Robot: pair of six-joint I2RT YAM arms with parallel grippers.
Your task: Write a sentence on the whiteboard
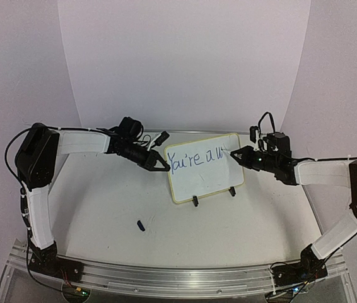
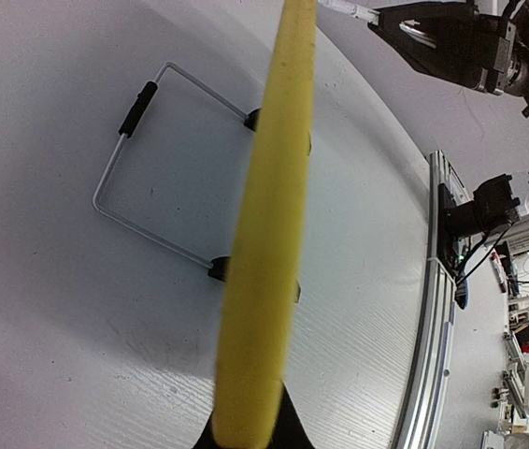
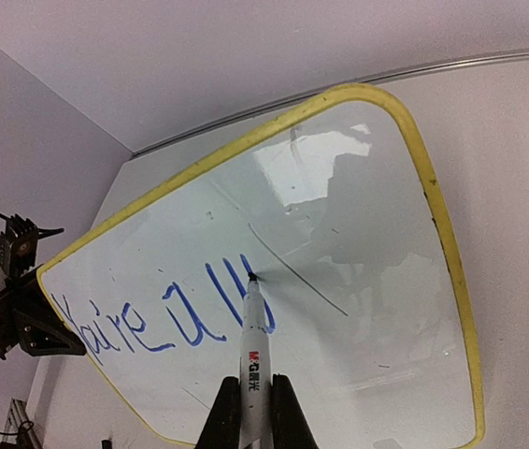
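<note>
On the left, the left end effector (image 1: 159, 165) is closed on the left edge of the small white rectangular whiteboard (image 1: 211, 180). In the left wrist view the board's pale-yellow rim (image 2: 274, 234) runs edge-on up from between the black fingers (image 2: 288, 426). Behind it there lies a thin bent-wire stand (image 2: 115, 201) with a black sleeve on one side.

The whiteboard stands tilted back on two small black clip feet (image 1: 195, 201), right of the counter's middle and towards the back wall. Across its upper part, blue handwritten lettering (image 1: 197, 158) reads "You're a" followed by a further stroke that looks like a "w". A thin dark line slants over the blank area; whether it is a mark or a reflection cannot be told.

The right end effector (image 1: 236, 154) is closed on a slim white marker (image 3: 253, 351), whose dark tip touches the board at the last blue stroke. The barrel carries a red and black label that appears to read "M&G"; the smaller print is illegible.

The white counter (image 1: 103, 202) has a faint grain, and a small dark blue cap (image 1: 140, 225) lies on it in front of the left arm. An aluminium rail (image 1: 166, 278) edges the near side. A pale curved backdrop (image 1: 185, 63) closes off the room.
</note>
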